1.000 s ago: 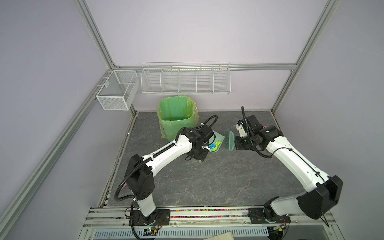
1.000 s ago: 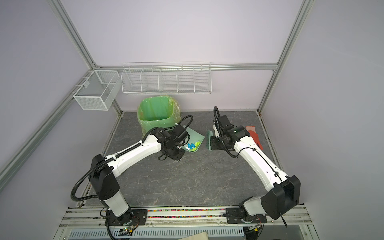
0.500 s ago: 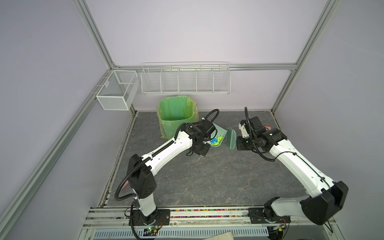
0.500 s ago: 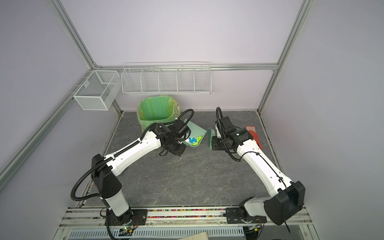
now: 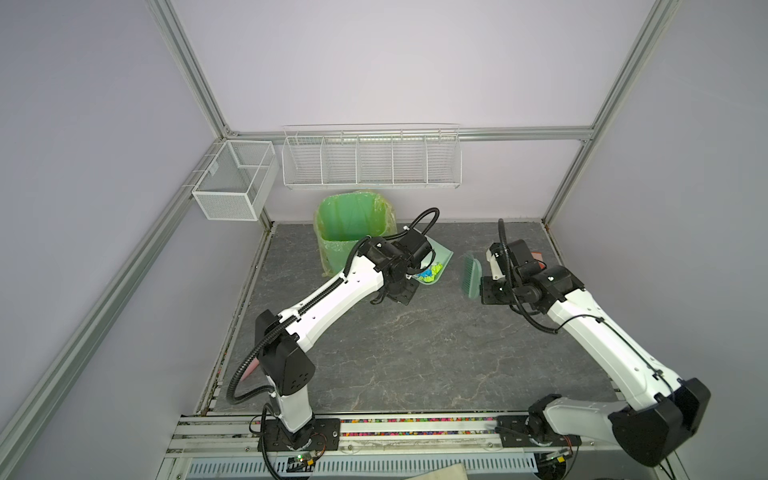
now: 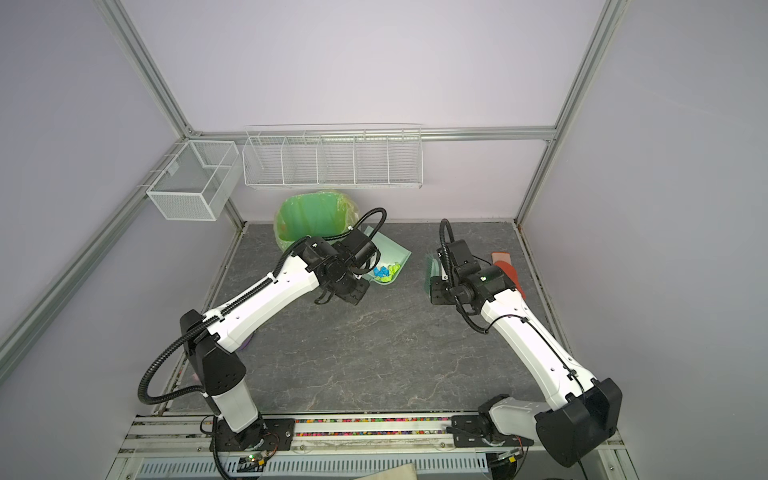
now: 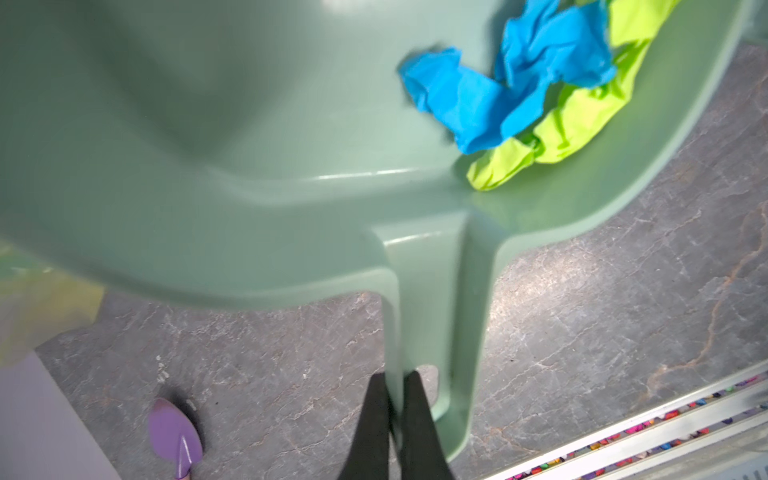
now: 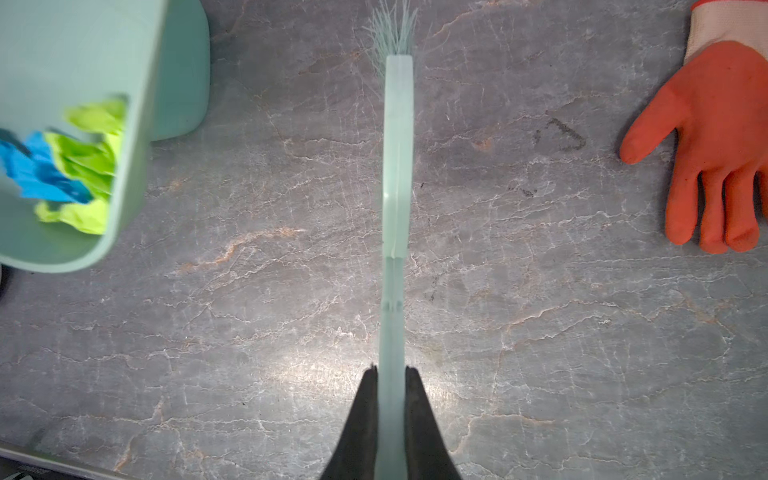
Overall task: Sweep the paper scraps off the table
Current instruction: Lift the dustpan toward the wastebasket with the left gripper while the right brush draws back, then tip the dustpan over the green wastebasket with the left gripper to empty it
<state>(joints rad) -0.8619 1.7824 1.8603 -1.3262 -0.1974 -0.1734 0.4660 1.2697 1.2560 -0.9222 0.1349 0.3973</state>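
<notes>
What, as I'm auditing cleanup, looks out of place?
An orange glove lies on the table by the right arm, a purple trowel by the left arm; neither serves sweeping. Scraps sit in the dustpan.

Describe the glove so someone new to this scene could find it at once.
Look at the dark grey veined table, along its right edge toward the back. The glove lies flat there, apart from the brush held just left of it. It is the only orange item, with a white cuff; the brush, dustpan and bin are green.
</notes>
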